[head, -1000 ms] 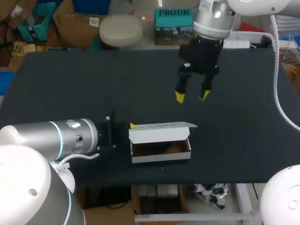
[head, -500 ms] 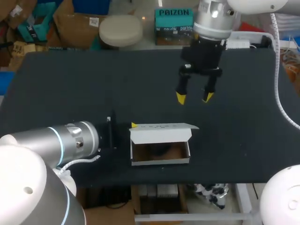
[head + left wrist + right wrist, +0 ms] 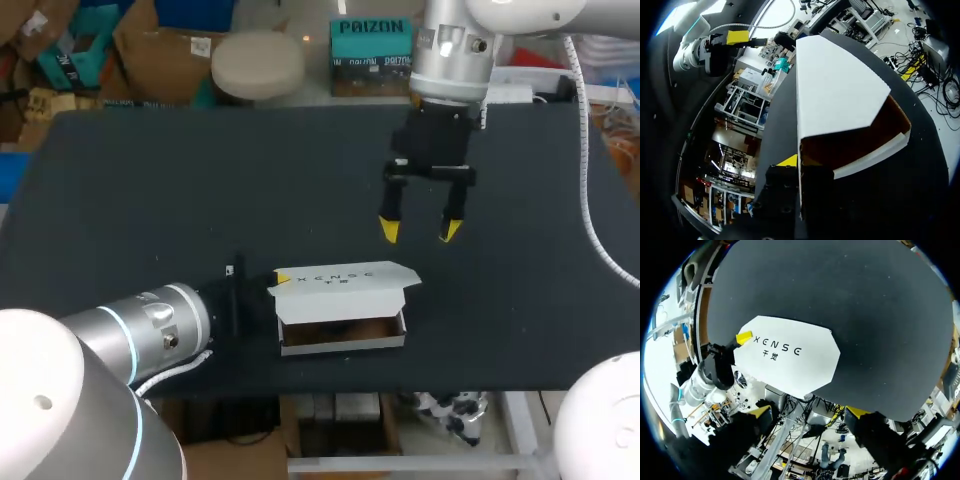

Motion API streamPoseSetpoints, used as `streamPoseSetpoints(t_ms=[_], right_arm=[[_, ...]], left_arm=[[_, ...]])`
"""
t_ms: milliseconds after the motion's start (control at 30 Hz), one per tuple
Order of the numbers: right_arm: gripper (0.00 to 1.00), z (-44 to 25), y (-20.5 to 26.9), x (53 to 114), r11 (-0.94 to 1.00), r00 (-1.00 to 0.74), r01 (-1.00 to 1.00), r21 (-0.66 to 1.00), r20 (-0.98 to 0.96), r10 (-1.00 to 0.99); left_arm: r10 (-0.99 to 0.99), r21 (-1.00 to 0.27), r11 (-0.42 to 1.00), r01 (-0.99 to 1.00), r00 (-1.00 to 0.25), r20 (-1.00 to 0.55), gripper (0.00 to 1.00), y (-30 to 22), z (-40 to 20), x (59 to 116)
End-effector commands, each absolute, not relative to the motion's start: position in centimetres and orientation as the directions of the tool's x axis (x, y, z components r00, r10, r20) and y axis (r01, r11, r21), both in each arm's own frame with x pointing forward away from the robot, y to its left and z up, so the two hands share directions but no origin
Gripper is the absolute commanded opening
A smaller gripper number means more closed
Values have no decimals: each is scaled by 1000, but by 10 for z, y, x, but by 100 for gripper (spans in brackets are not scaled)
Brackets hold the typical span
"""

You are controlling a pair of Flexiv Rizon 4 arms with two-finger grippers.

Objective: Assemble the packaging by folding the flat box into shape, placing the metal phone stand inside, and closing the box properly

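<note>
The white cardboard box (image 3: 342,335) lies near the table's front edge, its brown inside (image 3: 860,142) partly showing. Its printed lid (image 3: 345,279) (image 3: 790,360) leans low over the opening. My left gripper (image 3: 277,282) (image 3: 801,167) is at the lid's left end, shut on the lid's edge (image 3: 800,150). One yellow fingertip (image 3: 744,337) shows beside the lid. My right gripper (image 3: 420,231) (image 3: 810,412) hangs open above the table, just behind the box, with nothing between its fingers. No phone stand shows; the lid hides most of the box's inside.
The black table (image 3: 150,200) stretches wide to the left and behind the box. Its front edge (image 3: 400,388) runs close under the box.
The lid has tilted a little, still leaning over the opening, held by my left gripper. My right gripper has moved forward and lower, towards the box, still open.
</note>
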State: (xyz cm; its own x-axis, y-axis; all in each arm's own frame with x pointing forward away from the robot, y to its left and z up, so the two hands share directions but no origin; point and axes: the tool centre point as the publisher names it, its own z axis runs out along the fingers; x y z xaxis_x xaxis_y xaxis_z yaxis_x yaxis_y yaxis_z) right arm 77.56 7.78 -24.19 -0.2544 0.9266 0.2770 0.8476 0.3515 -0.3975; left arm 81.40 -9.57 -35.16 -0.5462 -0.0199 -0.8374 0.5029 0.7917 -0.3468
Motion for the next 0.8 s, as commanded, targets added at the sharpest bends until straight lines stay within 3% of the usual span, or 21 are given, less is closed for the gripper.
streamPoseSetpoints(t_ms=[33, 200, 233, 300, 467, 800], right_arm=[[91, -251, 78, 780, 348, -240, 822, -451, 280, 929], [75, -258, 77, 773, 342, -230, 814, -470, 279, 932], [67, -260, 77, 771, 340, -230, 812, -474, 276, 933], [60, -263, 77, 768, 338, -226, 809, -481, 275, 934], [66, -272, 76, 763, 339, -222, 802, -492, 281, 934], [62, -288, 79, 758, 350, -218, 794, -498, 305, 927]], left_arm=[[-55, -321, 814, 485, -485, -873, 0, -105, -361, 809], [-51, -305, 814, 494, -462, -885, 0, -105, -361, 808], [-51, -302, 815, 494, -459, -887, 0, -105, -360, 809], [-51, -299, 817, 493, -456, -889, 0, -105, -359, 809], [-55, -306, 819, 485, -465, -884, 0, -104, -359, 812], [-64, -315, 815, 487, -465, -883, 0, -103, -354, 810]])
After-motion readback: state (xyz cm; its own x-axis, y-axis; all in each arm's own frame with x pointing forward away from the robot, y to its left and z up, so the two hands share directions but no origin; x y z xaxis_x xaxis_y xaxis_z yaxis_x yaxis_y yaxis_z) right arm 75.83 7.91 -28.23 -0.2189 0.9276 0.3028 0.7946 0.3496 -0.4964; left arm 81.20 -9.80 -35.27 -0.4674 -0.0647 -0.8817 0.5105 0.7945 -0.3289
